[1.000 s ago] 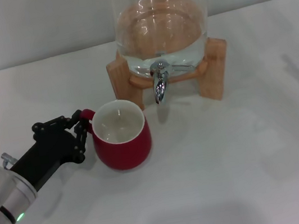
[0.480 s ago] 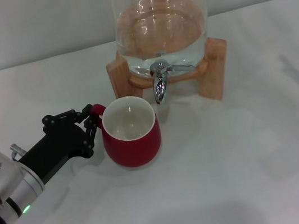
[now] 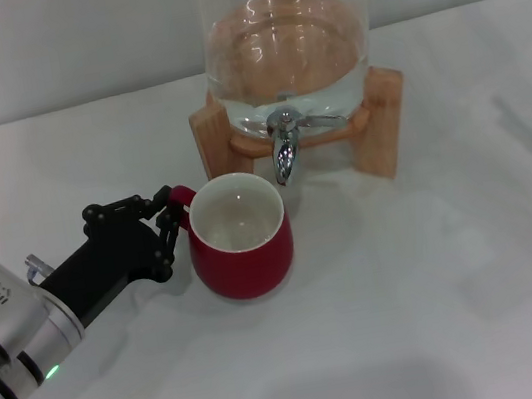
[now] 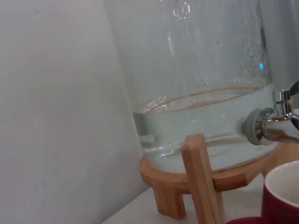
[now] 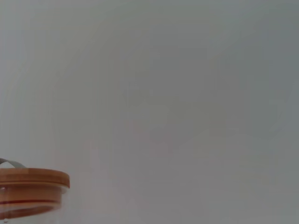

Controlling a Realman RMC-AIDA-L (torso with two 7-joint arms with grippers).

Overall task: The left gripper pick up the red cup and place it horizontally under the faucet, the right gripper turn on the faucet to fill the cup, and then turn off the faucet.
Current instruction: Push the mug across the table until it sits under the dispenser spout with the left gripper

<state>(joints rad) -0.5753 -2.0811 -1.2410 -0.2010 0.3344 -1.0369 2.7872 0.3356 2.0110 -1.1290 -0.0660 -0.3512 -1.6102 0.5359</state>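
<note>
Left gripper (image 3: 163, 231): fingers closed on the handle of the red cup (image 3: 240, 236), apparently firmly. Cup: upright on the table (image 3: 441, 283), at 7 o'clock of the faucet (image 3: 285, 146), just short of its spout. Step: positioning. Next: nudge to the right. Right gripper: unseen.

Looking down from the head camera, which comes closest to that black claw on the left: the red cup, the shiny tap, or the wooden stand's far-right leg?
From the left gripper:
1. Red cup, handle in the claw.
2. Faucet, behind the cup.
3. Stand's right leg, farthest right.
</note>
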